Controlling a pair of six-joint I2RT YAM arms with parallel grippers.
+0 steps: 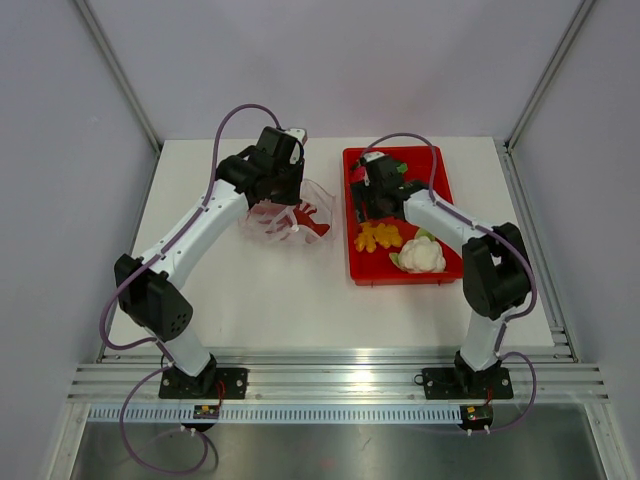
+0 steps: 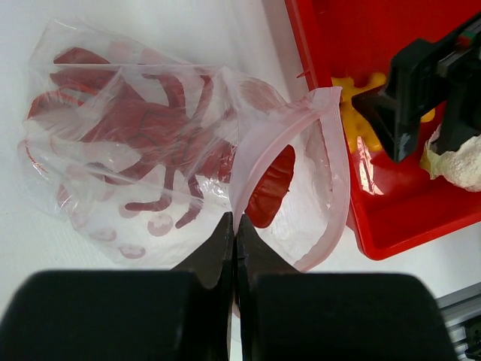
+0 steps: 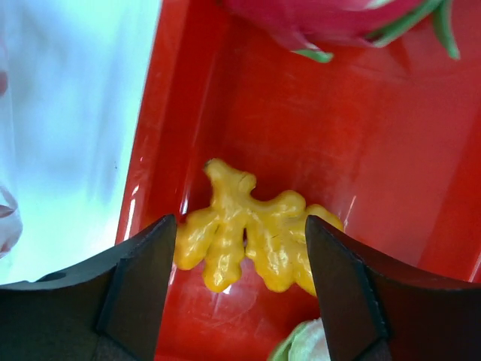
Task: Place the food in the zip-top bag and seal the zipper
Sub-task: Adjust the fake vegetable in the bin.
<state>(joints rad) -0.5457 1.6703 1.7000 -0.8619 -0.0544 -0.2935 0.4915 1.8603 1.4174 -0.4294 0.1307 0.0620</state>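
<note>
The clear zip-top bag [image 1: 290,215] lies on the white table left of the tray, and a dark-red lobster shows through it. Its mouth stands open, with the pink zipper strip [image 2: 334,143] curving round it. My left gripper [image 2: 234,223] is shut on the near rim of the mouth; in the top view the left gripper [image 1: 284,203] is over the bag. My right gripper [image 3: 240,252] is open, one finger on each side of the orange-yellow piece [image 3: 248,229] in the tray, just above it. The white cauliflower piece [image 1: 418,255] lies beside it.
The red tray [image 1: 372,272] stands right of the bag, its left wall close to the bag's mouth. A pink dragon fruit [image 3: 338,15] lies at the tray's far end. A red piece [image 2: 270,188] sits just inside the bag's mouth.
</note>
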